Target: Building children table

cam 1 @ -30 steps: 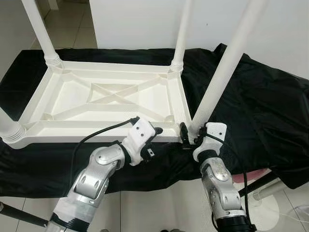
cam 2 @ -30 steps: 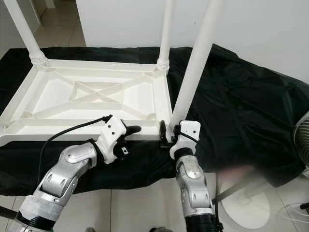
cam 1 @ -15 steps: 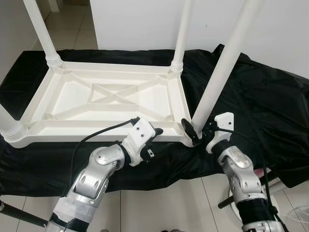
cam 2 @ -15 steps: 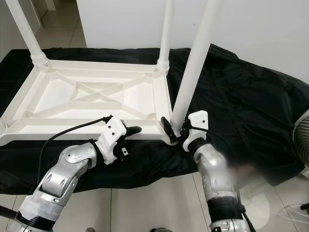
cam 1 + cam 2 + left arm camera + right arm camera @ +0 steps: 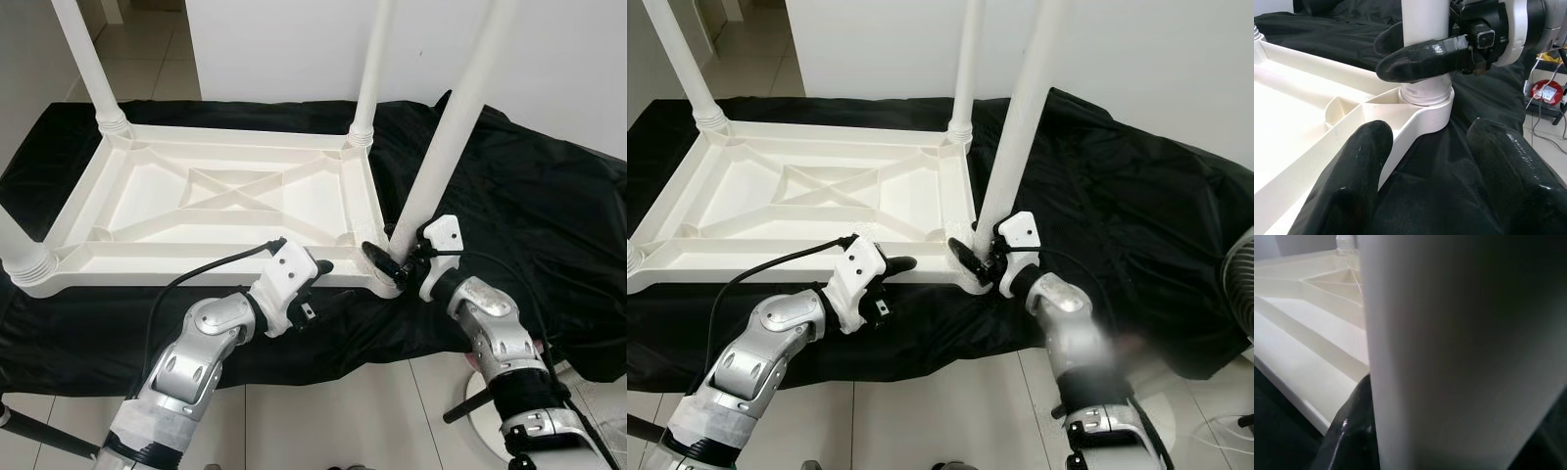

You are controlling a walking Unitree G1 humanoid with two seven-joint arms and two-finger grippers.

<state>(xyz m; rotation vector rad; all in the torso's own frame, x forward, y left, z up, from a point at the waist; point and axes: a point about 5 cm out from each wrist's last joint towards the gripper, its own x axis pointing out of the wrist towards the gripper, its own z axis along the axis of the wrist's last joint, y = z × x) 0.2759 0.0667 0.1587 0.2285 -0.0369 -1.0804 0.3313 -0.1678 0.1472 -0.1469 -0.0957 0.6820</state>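
Tabletop (image 5: 196, 201) lay upside down on a black cloth (image 5: 549, 196), three legs already in their corner sockets. Fourth leg (image 5: 446, 147) stood in the near right socket, right gripper (image 5: 397, 262) closed around its base, likely seating or twisting it. Left gripper (image 5: 1420, 161) hovered by the near rim, fingers apart, empty. Remaining: finish that leg, then flip the table.

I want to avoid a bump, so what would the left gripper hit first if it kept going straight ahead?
Probably the right gripper holding the table leg; the left gripper points at it, open, over black cloth.
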